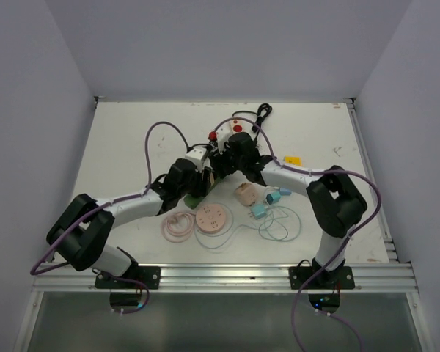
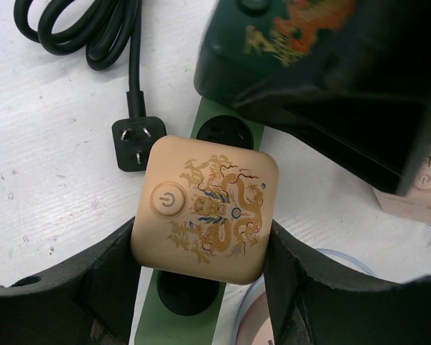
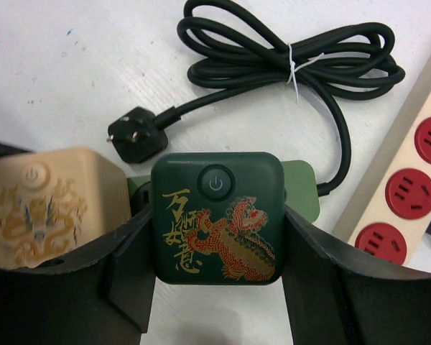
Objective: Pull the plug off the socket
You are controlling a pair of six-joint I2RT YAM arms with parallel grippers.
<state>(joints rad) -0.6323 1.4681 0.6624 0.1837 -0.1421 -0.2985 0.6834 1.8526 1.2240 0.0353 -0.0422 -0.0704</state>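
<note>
The left hand (image 2: 201,277) clamps the beige plug (image 2: 205,208), the right hand (image 3: 217,277) the dark-green plug (image 3: 217,215) at its 1 o'clock (same green power strip (image 2: 226,129)): unanchored, it may lift, not release.

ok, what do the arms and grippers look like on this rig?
White links with bulky black joint housings on both the left arm and right arm. A purple cable loops along each. Gripper fingers are broad, matte black, unmarked.
</note>
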